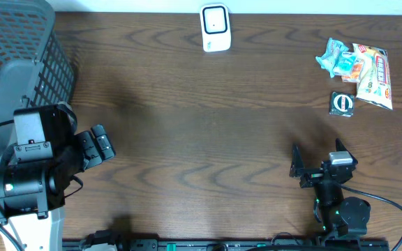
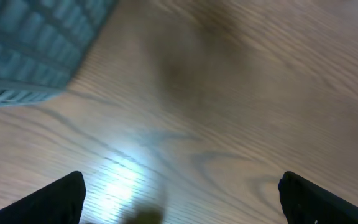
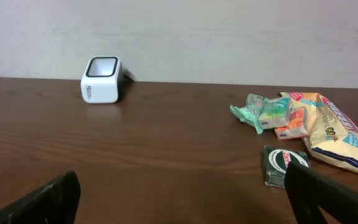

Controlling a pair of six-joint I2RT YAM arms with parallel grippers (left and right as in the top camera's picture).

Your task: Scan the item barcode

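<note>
Woodgrain table (image 1: 208,125) carries boxy white scanner (image 1: 215,28), crinkled snack packets (image 1: 358,70); mesh basket (image 1: 16,63) left; both jaws apart, empty.

Both arms are black: the left arm (image 1: 30,167) is bulky on a pale grey base, the right arm (image 1: 333,192) slimmer, trailing a black cable (image 1: 389,209).

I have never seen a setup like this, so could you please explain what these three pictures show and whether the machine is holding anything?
Two robot arms sit at a wooden table. One picture looks down from above; the other two come from cameras on each wrist. The left gripper sits near a grey basket, the right gripper faces the goods. Both have their jaws open and hold nothing. On the table lie a white scanner, several snack packets and a small dark packet.
</note>
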